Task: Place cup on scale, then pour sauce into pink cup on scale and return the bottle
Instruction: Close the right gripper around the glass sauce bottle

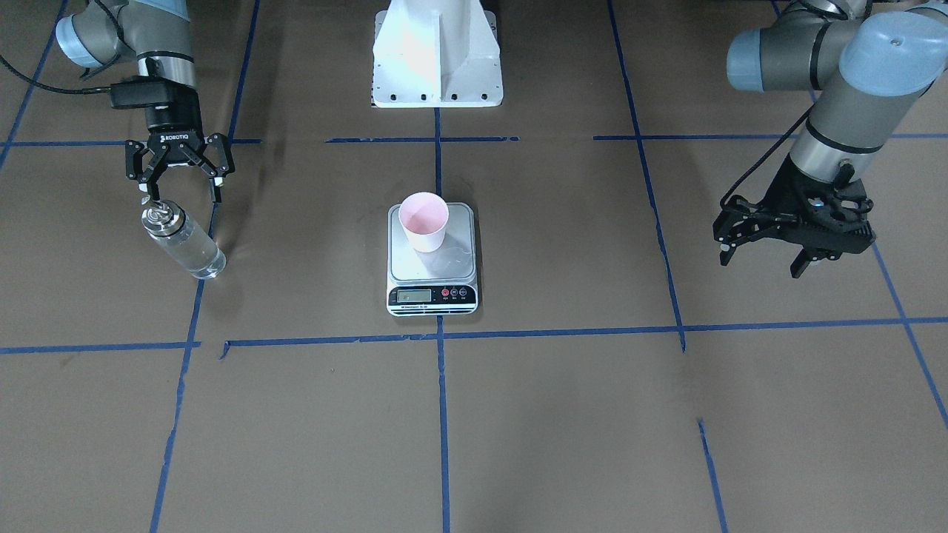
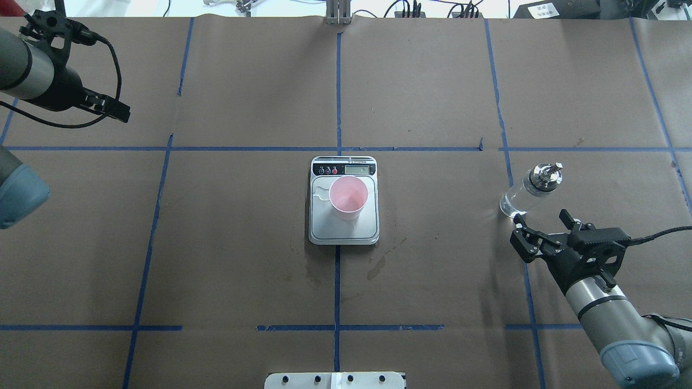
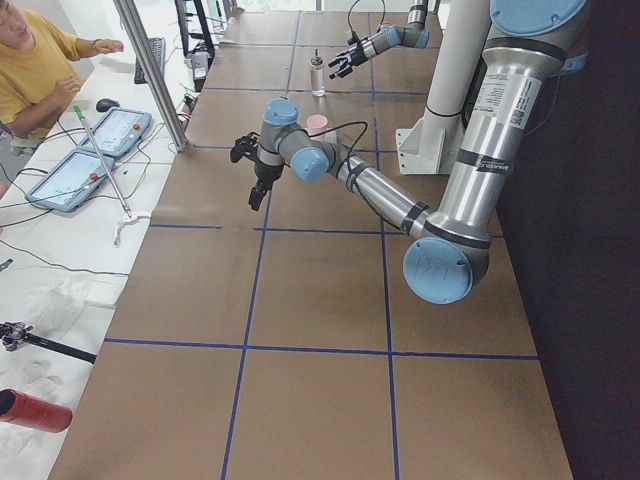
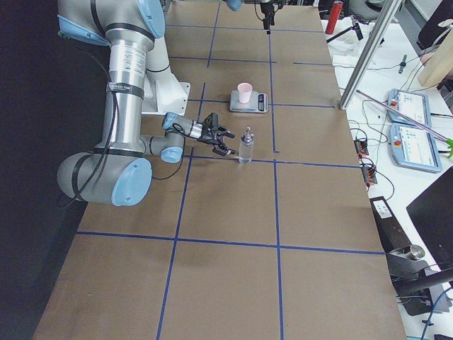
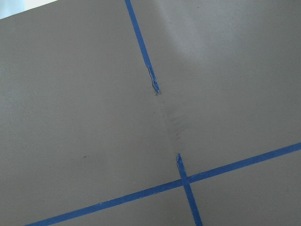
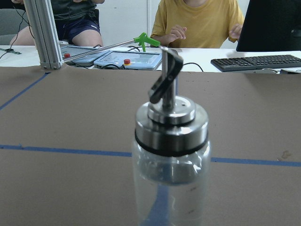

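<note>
The pale pink cup (image 1: 424, 222) (image 2: 348, 197) stands upright on the silver scale (image 1: 433, 285) (image 2: 324, 229) at mid-table. Off to the robot's right, the clear glass bottle (image 1: 184, 240) (image 2: 527, 192) stands upright on the paper, with clear sauce in its lower part. My right gripper (image 1: 180, 185) (image 2: 539, 217) is open just behind the bottle, and its fingers do not touch it. The right wrist view shows the bottle (image 6: 171, 155) close and centred. My left gripper (image 1: 763, 257) hangs open and empty, far from the scale.
The white robot base (image 1: 437, 52) sits behind the scale. Wet stains (image 2: 378, 265) mark the paper behind the scale. A person in yellow, tablets (image 6: 127, 59) and a keyboard (image 6: 256, 62) are beyond the table's far edge. Blue tape lines grid the brown paper.
</note>
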